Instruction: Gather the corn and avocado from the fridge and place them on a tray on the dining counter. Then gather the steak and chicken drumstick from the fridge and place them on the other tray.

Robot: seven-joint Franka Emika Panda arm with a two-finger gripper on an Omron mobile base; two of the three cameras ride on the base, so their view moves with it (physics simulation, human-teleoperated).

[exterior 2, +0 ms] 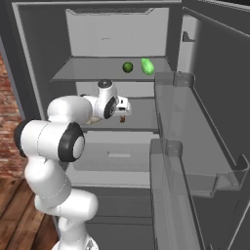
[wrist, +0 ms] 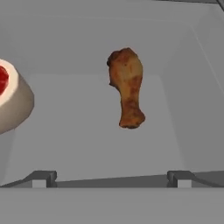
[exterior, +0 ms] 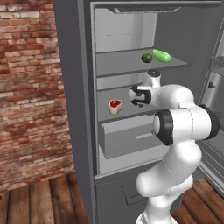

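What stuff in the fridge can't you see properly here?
- Steak: hand view, cut off by the left edge.
- Drumstick: right base view, mostly hidden behind the robot's hand.
- Gripper: hand view shows just the two finger tips apart at the bottom.
- Long green item beside the avocado: too small to identify.

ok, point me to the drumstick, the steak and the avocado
chicken drumstick (wrist: 127, 85), hand view, meaty upper part
steak (exterior: 115, 106), left base view, red top face
avocado (exterior 2: 128, 67), right base view, centre of its dark skin
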